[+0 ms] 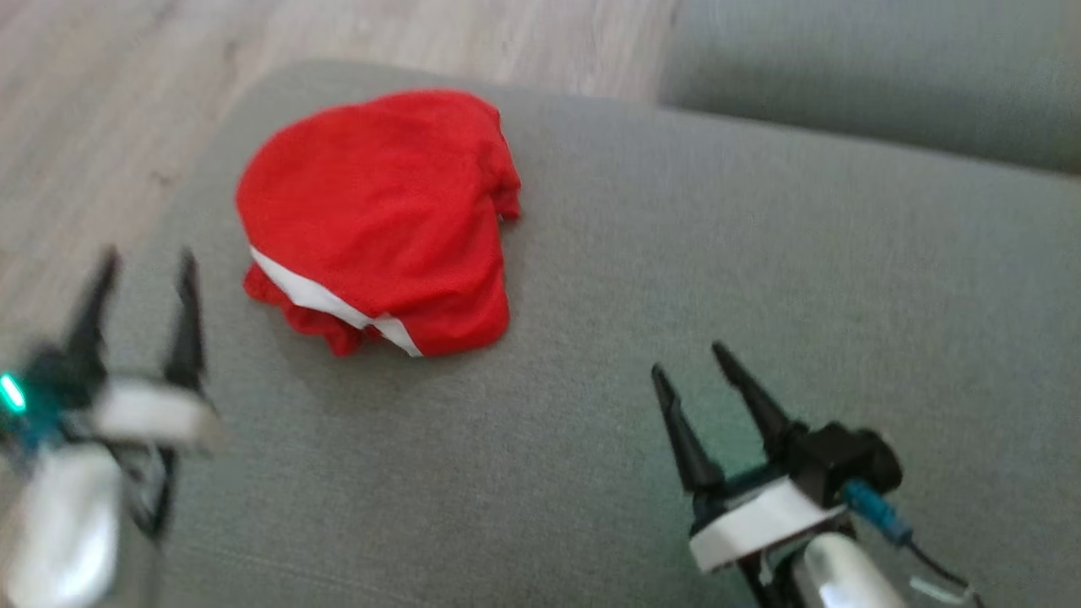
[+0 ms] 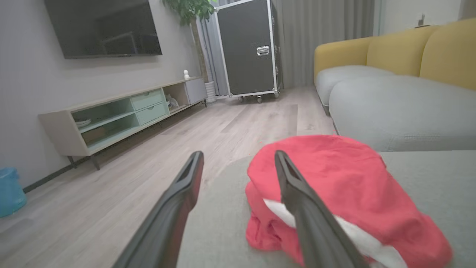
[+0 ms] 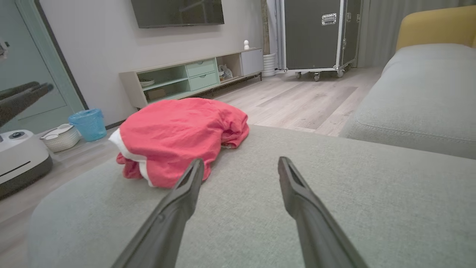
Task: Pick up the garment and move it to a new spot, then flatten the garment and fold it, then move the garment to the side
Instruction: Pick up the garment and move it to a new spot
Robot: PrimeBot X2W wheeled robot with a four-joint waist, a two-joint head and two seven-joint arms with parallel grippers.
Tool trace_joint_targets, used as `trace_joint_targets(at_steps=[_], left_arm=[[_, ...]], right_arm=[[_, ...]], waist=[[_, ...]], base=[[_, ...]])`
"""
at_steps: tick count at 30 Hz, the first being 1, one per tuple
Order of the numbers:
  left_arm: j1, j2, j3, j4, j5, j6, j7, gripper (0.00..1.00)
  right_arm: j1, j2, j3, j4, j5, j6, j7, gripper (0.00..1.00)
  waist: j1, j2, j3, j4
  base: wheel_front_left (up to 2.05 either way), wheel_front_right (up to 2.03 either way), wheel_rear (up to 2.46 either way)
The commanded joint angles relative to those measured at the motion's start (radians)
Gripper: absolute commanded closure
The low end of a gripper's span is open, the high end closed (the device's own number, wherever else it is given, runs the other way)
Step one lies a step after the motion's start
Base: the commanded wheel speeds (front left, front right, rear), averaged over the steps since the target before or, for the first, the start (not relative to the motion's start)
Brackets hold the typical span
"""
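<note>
Left gripper [image 1: 149, 257] hovers at the left edge of the grey cushion [image 1: 676, 253], its forearm rising from the lower left. Its fingers are spread wide with nothing between them, tips aimed past the near-left side of the red garment [image 1: 380, 211]. Right gripper [image 1: 687, 359] hangs over the cushion's bare middle, equally wide and empty, tilted toward the garment but well apart from it. The garment lies bunched near the cushion's far-left corner, white band facing the grippers. Beyond are a wooden floor [image 1: 84, 84], a TV stand [image 2: 122, 111] and a wheeled black case [image 2: 247, 48].
</note>
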Motion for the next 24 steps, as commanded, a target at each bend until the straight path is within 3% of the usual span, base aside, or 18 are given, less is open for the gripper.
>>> trace_joint_targets(at_steps=[1,5,9,15,23,24], left_arm=[[-0.131,0.068,0.022,0.013,-0.030,-0.008,0.035,0.00],[-0.325,0.165,-0.022,0.144,-0.094,-0.013,0.150,0.00],[-0.483,0.247,-0.151,0.297,-0.222,-0.014,0.282,0.00],[-0.554,0.289,-0.241,0.420,-0.350,-0.014,0.416,0.00],[-0.593,0.301,-0.312,0.508,-0.507,-0.014,0.470,0.00],[-0.594,0.300,-0.320,0.511,-0.526,-0.014,0.474,0.11]], right_arm=[[-0.057,-0.001,0.006,-0.041,-0.022,0.008,-0.013,0.00],[-0.087,-0.001,-0.029,-0.062,-0.063,0.008,-0.013,0.00],[-0.115,-0.003,-0.059,-0.090,-0.093,0.008,-0.013,0.00],[-0.123,-0.003,-0.071,-0.106,-0.096,0.008,-0.013,0.00],[-0.120,-0.003,-0.072,-0.121,-0.098,0.008,-0.013,0.00],[-0.121,-0.003,-0.072,-0.122,-0.098,0.008,-0.013,0.00]], waist=[[-0.0002,0.0000,0.088,-0.045],[-0.0002,0.0000,0.175,-0.080],[-0.0002,0.0000,0.251,-0.118],[-0.0002,0.0000,0.288,-0.143],[-0.0002,0.0000,0.314,-0.159],[-0.0002,0.0000,0.315,-0.160]], base=[[0.00,0.00,0.00],[0.00,0.00,0.00],[0.00,0.00,0.00],[0.00,0.00,0.00],[0.00,0.00,0.00],[0.00,0.00,0.00]])
